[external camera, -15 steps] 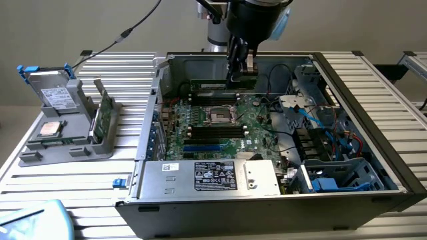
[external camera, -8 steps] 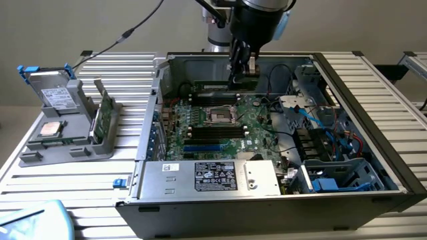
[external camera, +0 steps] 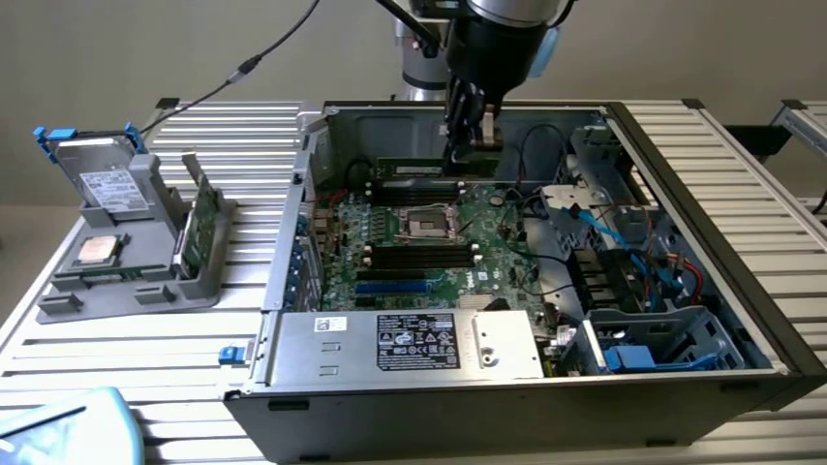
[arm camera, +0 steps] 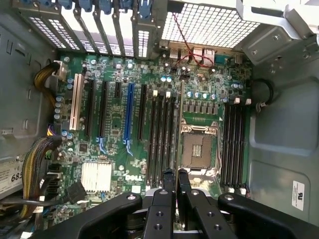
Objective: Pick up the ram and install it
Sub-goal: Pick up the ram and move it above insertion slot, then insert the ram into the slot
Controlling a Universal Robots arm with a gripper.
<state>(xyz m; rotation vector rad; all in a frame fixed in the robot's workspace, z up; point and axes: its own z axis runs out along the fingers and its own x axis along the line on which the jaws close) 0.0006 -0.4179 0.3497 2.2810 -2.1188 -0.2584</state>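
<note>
The ram (external camera: 413, 170) is a long, narrow green stick with a white label. It hangs level inside the open computer case (external camera: 723, 281), just above the far memory slots (external camera: 411, 194) of the motherboard (external camera: 498, 242). My gripper (external camera: 471, 153) comes down from above and is shut on the stick towards its end on the exterior view's right. In the wrist view my gripper (arm camera: 175, 181) hangs over the motherboard (arm camera: 114, 149). The black fingers (arm camera: 168, 185) stand almost together with a thin dark edge between them, over one end of a bank of black memory slots (arm camera: 162, 134) beside the processor socket (arm camera: 198, 149).
A grey holder (external camera: 77, 291) on the exterior view's left carries a silver processor chip (external camera: 97, 250), a drive (external camera: 114, 186) and a broader green board (external camera: 197, 228). The power supply (external camera: 407, 341), drive cage (external camera: 646, 339) and cables (external camera: 621, 237) crowd the case's near side and the exterior view's right.
</note>
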